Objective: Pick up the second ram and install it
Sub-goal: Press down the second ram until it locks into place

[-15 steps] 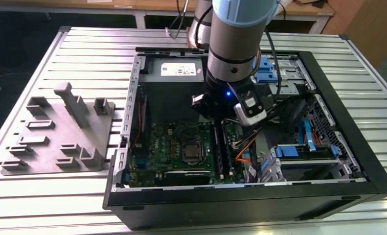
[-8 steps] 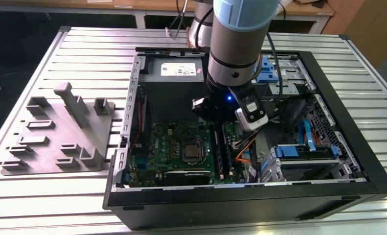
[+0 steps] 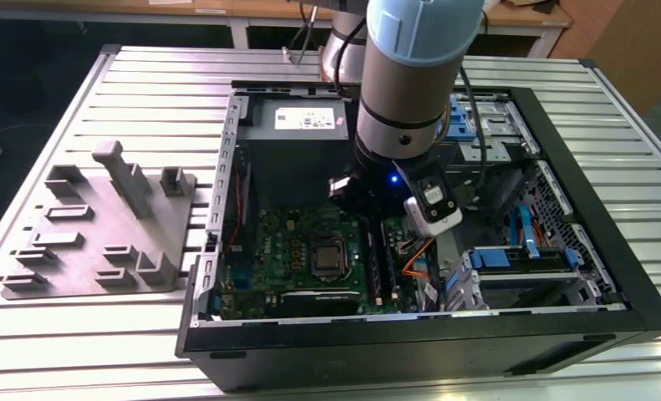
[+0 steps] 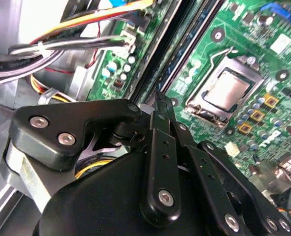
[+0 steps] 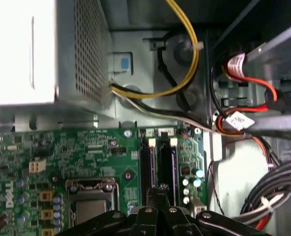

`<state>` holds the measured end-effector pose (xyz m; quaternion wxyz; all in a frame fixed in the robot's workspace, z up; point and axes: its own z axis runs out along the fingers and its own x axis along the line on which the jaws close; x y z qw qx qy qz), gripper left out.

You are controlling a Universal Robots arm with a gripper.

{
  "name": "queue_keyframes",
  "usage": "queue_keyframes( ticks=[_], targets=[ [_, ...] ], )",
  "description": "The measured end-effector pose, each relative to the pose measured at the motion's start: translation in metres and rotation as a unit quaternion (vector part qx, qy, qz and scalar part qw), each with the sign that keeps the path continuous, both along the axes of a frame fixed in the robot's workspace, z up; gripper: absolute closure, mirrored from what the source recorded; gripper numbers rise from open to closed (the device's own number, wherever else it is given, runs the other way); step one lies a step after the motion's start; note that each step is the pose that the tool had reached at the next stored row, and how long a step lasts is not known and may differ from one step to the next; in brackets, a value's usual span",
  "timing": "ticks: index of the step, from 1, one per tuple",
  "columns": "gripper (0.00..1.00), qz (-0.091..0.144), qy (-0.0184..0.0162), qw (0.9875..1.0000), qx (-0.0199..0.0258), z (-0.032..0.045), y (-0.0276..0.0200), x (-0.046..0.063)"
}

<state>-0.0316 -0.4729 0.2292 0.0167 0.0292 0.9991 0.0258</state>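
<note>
A grey-and-blue robot arm reaches down into an open black desktop computer case (image 3: pixel 597 251) lying on its side on a ribbed metal surface (image 3: pixel 140 92), its black end effector (image 3: pixel 363 194) hanging over the memory slots of the large green motherboard (image 3: pixel 280 242).

In both wrist views the end effector's (image 5: pixel 158 192) dark fingers (image 4: pixel 161 110) are drawn together to a narrow point, directly above the pair of long black plastic memory slots (image 5: pixel 158 162) beside the square silver processor socket (image 4: pixel 224 93). Whether a thin board is pinched between them cannot be told.

The second ram, a long narrow dark circuit-board stick, cannot be picked out with certainty. Dark strips lie along the slots in the second wrist view, yet it is unclear whether these are seated modules or bare slot channels. In the exterior view, the grey moulded holder tray (image 3: pixel 96 225) well apart at that view's left carries no visible stick.

Judging from this, the pick-up stage appears to be over and the work stands at the insertion stage, with the end effector close to or touching the slot area. Whether the stick is fully seated and latched does not show. Yellow, red and black cables (image 5: pixel 185 59) run near the slots but not across them.
</note>
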Motion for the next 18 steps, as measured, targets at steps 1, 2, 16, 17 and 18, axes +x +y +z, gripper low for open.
queue_keyframes(
  ticks=[1, 2, 16, 17, 18],
  targets=[
    [0.89, 0.000, 0.0000, 1.0000, 0.0000, 0.0000, -0.0020, 0.000],
    [0.89, 0.000, 0.0000, 1.0000, 0.0000, 0.0000, -0.0043, 0.000],
    [0.89, 0.001, 0.0000, 1.0000, 0.0000, -0.0002, -0.0378, 0.000],
    [0.89, 0.001, 0.0000, 1.0000, 0.0000, -0.0002, -0.0396, 0.000],
    [0.89, 0.001, 0.0000, 1.0000, 0.0000, -0.0002, -0.0409, 0.000]
  ],
)
